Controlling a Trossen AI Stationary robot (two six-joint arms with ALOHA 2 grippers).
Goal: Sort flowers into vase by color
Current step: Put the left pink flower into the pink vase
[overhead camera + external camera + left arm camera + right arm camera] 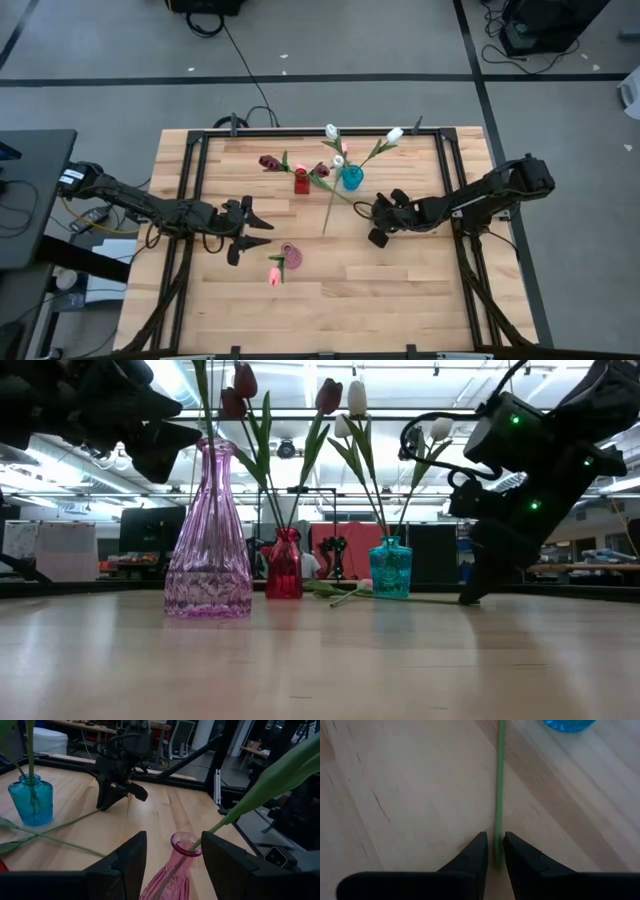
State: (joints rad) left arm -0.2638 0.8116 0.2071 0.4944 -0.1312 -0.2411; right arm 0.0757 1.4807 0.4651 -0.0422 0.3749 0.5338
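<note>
Three vases stand on the table (pixel 400 300): a pink vase (pixel 208 550) toward the left-centre, and a red vase (pixel 301 181) and a blue vase (pixel 352 178) side by side near the far edge. In the low view, open table lies between the pink vase and the red vase. The near half of the table is mostly bare wood out to its front edge.

The left gripper (pixel 252 229) hangs above the table just beside the pink vase, fingers (pixel 125 865) spread apart with the vase mouth between them in the left wrist view. A pink flower (pixel 274 272) stands in that vase, its stem leaning out past the rim.

The right gripper (pixel 376 222) is down at the table surface, right of centre and near the blue vase. Its fingers (pixel 477 855) are nearly together on either side of a thin green stem (pixel 498 780); contact with the stem cannot be confirmed. That stem lies flat on the wood and runs past the front of the blue vase toward the red vase.

Maroon flowers (pixel 240 385) stand in the red vase. White flowers (pixel 356 398) stand in the blue vase. Two loose flowers lie on the table between the two grippers, in front of the red and blue vases.
</note>
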